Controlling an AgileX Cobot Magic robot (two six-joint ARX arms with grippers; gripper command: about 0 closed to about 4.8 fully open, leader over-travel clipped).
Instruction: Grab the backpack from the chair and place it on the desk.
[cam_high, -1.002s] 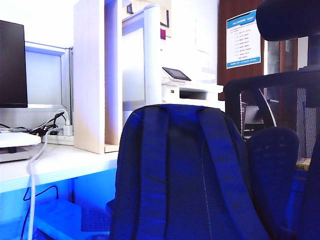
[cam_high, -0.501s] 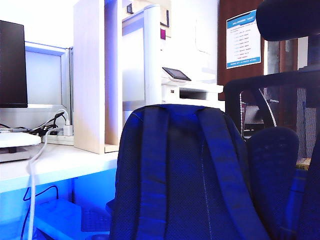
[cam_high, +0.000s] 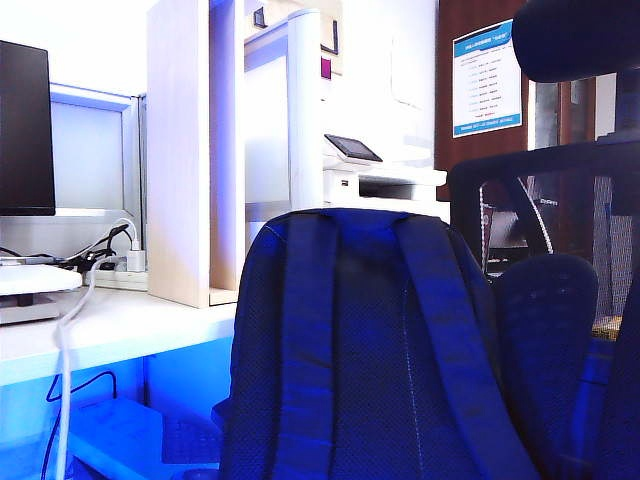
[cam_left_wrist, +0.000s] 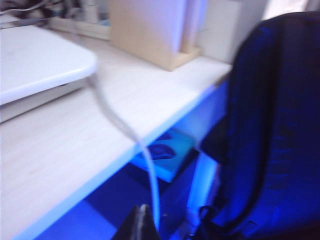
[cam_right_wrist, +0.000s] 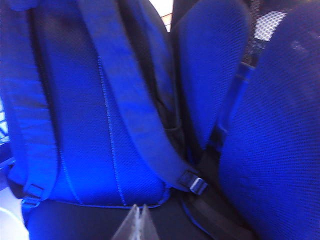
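Only the wrist views show the end effectors: left end effector (cam_left_wrist: 141, 222) and right end effector (cam_right_wrist: 136, 223), both pressed together, empty. Dark navy mesh backpack (cam_high: 365, 350) stands centre-frame on the black mesh office chair (cam_high: 560, 260); the white flat counter (cam_high: 120, 325) lies left.

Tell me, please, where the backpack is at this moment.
In the exterior view the backpack stands upright in the lower middle, on the chair, just right of the desk. It is not yet on the desk.
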